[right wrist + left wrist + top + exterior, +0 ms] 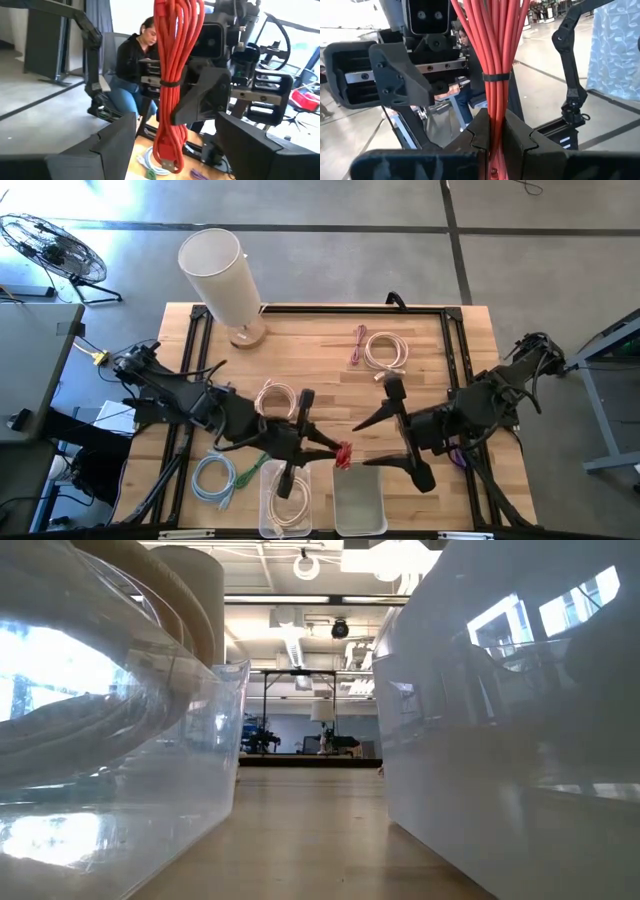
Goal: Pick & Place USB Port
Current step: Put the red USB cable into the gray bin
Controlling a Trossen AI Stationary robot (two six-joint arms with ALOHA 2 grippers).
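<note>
A red USB cable bundle (345,455), bound by a black tie (169,83), hangs upright above the table just beyond the two clear bins; its plug end (170,165) points down. My left gripper (333,451) reaches in from the left and is shut on it (495,137). My right gripper (360,445) faces it from the right, part open, with one finger on either side of the bundle (175,145), touching nothing. The low view shows the bin walls. My left gripper pinches the red bundle (495,120) between its two fingers, a little to the plug side of the black tie (496,77). The fingers come in level from the table's left and lie across the strands. The bundle is lifted clear and upright, loops up, plug end down.
Two clear bins stand at the near edge: the left bin (268,515) holds a white cable, the right bin (360,500) shows nothing inside. Loose coils lie around: white (385,350), purple (357,345), pale (275,398), blue (213,478), green (245,470). A white cylinder (220,275) stands at the far left. A seated person (132,65) is beyond the table.
</note>
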